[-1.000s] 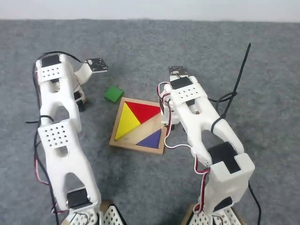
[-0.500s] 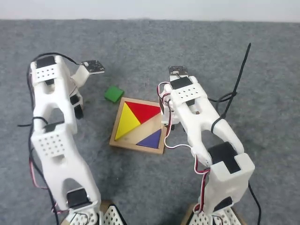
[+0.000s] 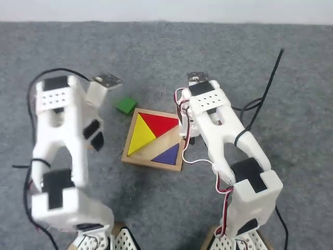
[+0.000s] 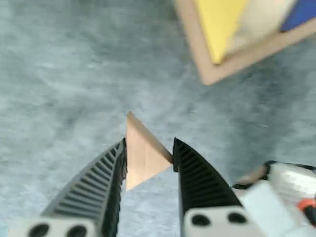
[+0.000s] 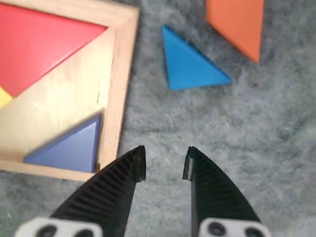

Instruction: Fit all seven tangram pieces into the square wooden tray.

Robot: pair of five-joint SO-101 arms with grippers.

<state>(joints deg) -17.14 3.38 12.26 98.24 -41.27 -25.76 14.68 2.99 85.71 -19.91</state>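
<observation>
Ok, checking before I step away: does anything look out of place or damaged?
Nothing looks damaged. Four pieces are outside the tray: a green square, blue triangle and orange piece on the carpet, and a tan triangle in the left pincer.

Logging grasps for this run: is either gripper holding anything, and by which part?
The left gripper pinches a plain wooden triangle between one flat edge and the opposite corner. The right gripper is open, holding nothing.
</observation>
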